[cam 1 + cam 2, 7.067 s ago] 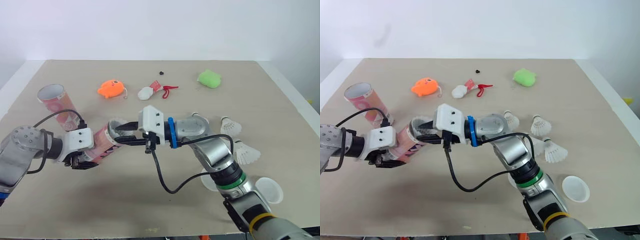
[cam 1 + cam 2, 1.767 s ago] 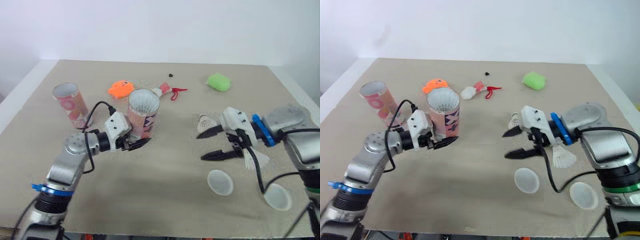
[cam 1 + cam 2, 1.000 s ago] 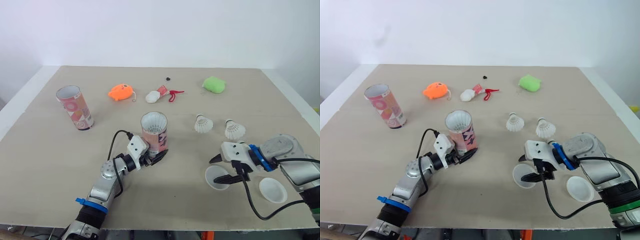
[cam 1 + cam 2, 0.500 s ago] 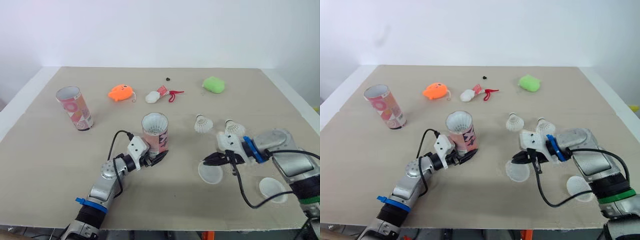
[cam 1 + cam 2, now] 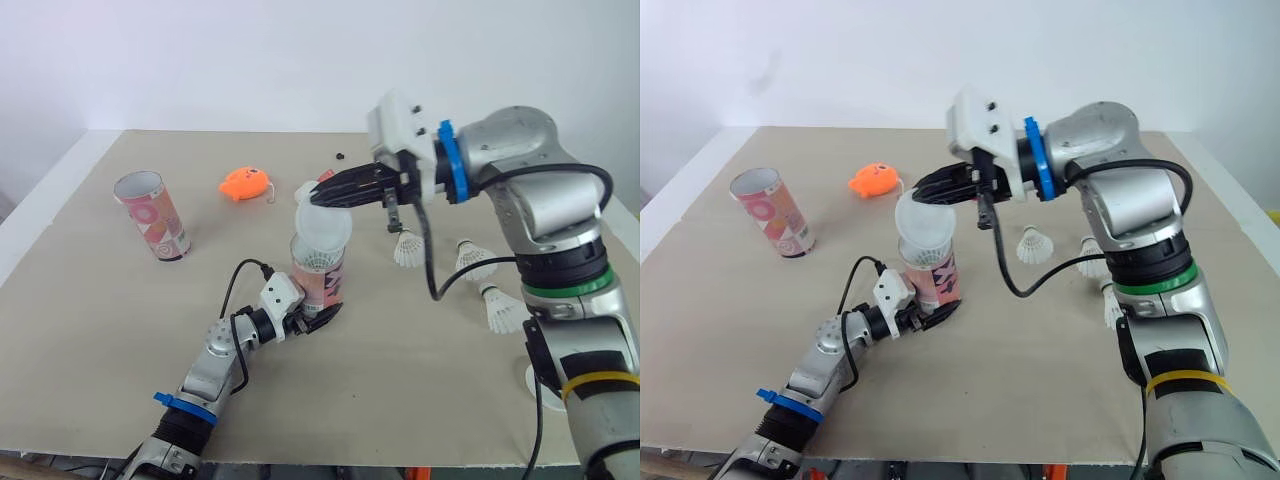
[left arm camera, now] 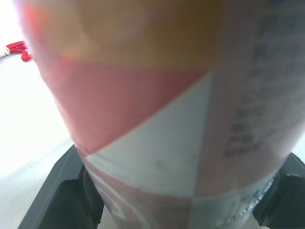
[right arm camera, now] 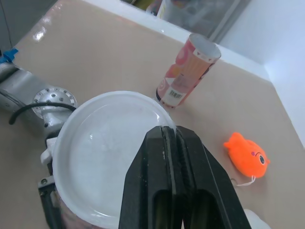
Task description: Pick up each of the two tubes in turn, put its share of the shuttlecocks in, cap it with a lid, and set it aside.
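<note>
A pink patterned tube (image 5: 320, 282) stands upright at the table's middle. My left gripper (image 5: 312, 320) is shut on its base, and its fingers (image 6: 62, 191) flank the tube wall (image 6: 157, 119) in the left wrist view. My right gripper (image 5: 320, 198) is shut on the rim of a translucent white lid (image 5: 322, 228). It holds the lid tilted right over the tube's mouth, which is partly hidden. The lid (image 7: 105, 148) is also seen in the right wrist view. A second open tube (image 5: 152, 215) stands at the left. Three shuttlecocks (image 5: 407, 250) (image 5: 470, 258) (image 5: 500, 310) lie at the right.
An orange fish toy (image 5: 244, 183) lies at the back, behind the held tube. Another white lid (image 5: 530, 380) shows partly behind my right arm near the front right. My right arm reaches across the table's middle from the right.
My right gripper has lifted the lid off the table and carried it up and left to the tube's mouth. The left gripper still holds the tube upright.
</note>
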